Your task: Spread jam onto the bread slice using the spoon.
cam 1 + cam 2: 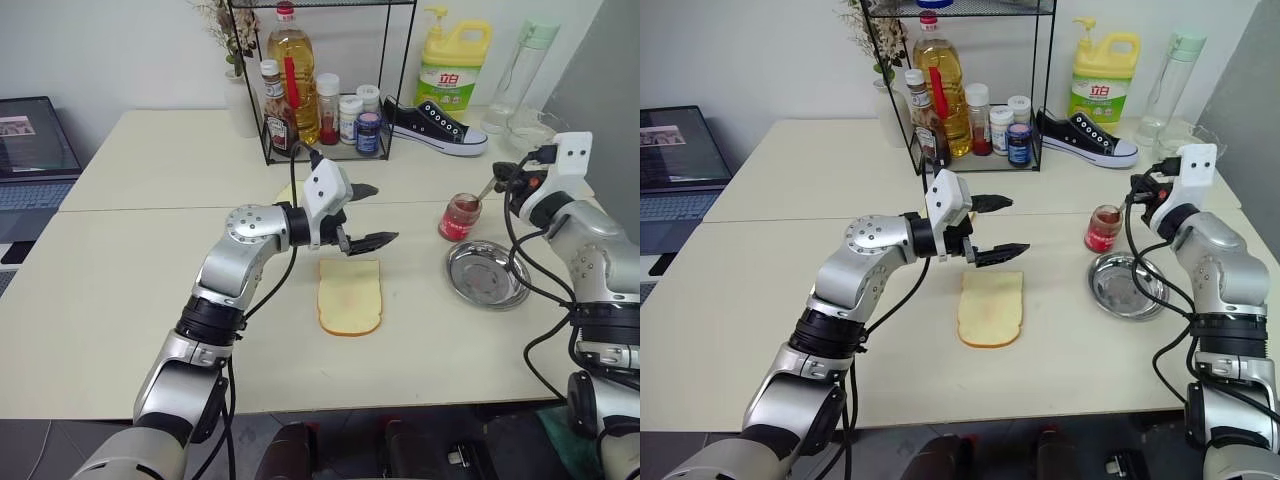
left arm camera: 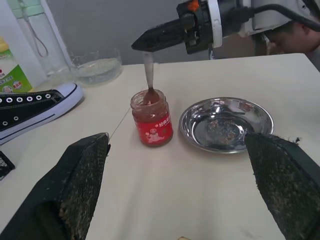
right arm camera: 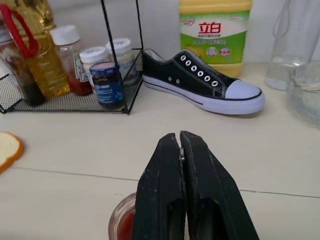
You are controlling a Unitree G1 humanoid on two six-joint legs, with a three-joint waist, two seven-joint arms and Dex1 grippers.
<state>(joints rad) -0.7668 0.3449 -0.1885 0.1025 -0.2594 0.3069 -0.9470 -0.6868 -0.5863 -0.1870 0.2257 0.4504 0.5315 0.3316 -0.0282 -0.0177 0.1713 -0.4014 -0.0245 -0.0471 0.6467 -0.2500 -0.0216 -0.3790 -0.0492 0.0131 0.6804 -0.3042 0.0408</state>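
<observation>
The bread slice [image 1: 350, 297] lies flat on the table in front of me, pale yellow with a tan crust. My left gripper [image 1: 385, 212] hangs just above its far end, pointing right, open and empty. The jam [image 2: 152, 118] fills a small clear jar to the right, beside a steel dish. My right gripper [image 2: 137, 45] sits over the jar, shut on the handle of the spoon [image 2: 148, 75]. The spoon stands nearly upright with its bowl down in the jam. From the right wrist, the closed fingers [image 3: 165, 190] hide most of the jar.
A round steel dish [image 1: 487, 273] rests near the jar. At the back stand a wire rack with bottles and jars [image 1: 320, 100], a black sneaker [image 1: 435, 125], a yellow detergent bottle [image 1: 453, 65] and a glass bowl [image 1: 535, 125]. A smaller bread slice [image 3: 7, 147] lies behind; a laptop [image 1: 35, 150] is far left.
</observation>
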